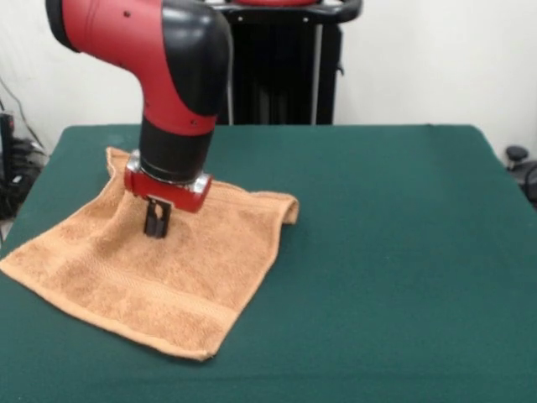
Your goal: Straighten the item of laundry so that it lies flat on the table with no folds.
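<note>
Orange-tan towel (143, 269) lies spread on the green table (394, 252), left half of frame, mostly flat, with its right corner near frame centre curled over in a small fold. The gripper (156, 228) sits low over the towel's upper middle, tips at the cloth; whether clenched or released cannot be told.

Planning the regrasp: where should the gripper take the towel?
Likely the curled-over corner of the towel, coming from above. It stands raised off the table, so it can be pinched and pulled outward; the rest lies mostly flat. The gripper is over mid-towel.
</note>
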